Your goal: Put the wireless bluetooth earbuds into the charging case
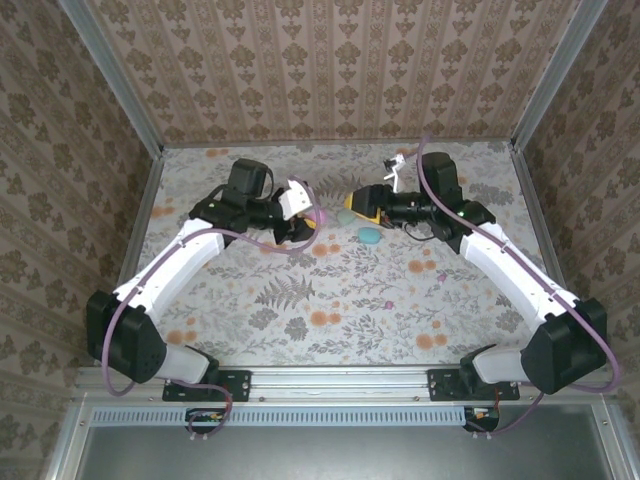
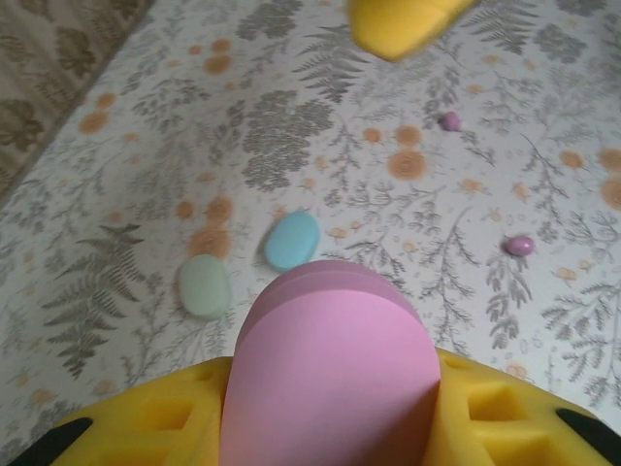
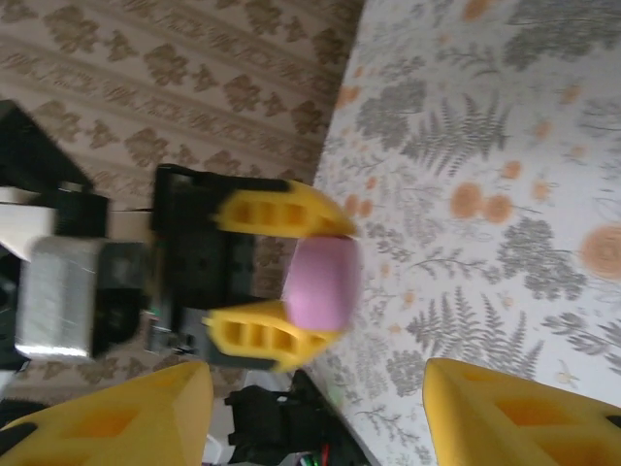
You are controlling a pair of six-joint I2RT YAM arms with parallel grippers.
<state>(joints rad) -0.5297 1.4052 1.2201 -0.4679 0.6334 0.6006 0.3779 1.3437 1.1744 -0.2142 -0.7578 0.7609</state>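
Observation:
The pink charging case (image 2: 330,369) is held off the table, with my left gripper (image 2: 330,383) shut on it between yellow fingers (image 2: 485,408). The top view shows that gripper (image 1: 308,222) left of centre at the back. Two small pink earbuds (image 2: 450,120) (image 2: 519,245) lie apart on the floral table. My right gripper (image 3: 320,417) faces the left one with its jaws open and nothing between its fingers (image 3: 524,413). The held case (image 3: 325,282) sits straight ahead of it. From above, the right gripper (image 1: 352,205) hangs a short way right of the case (image 1: 320,215).
A pale green case (image 2: 206,286) and a light blue case (image 2: 291,240) lie side by side on the table (image 2: 146,146) below the grippers. The blue one (image 1: 368,235) also appears from above. Patterned walls (image 1: 330,70) close in the back and sides.

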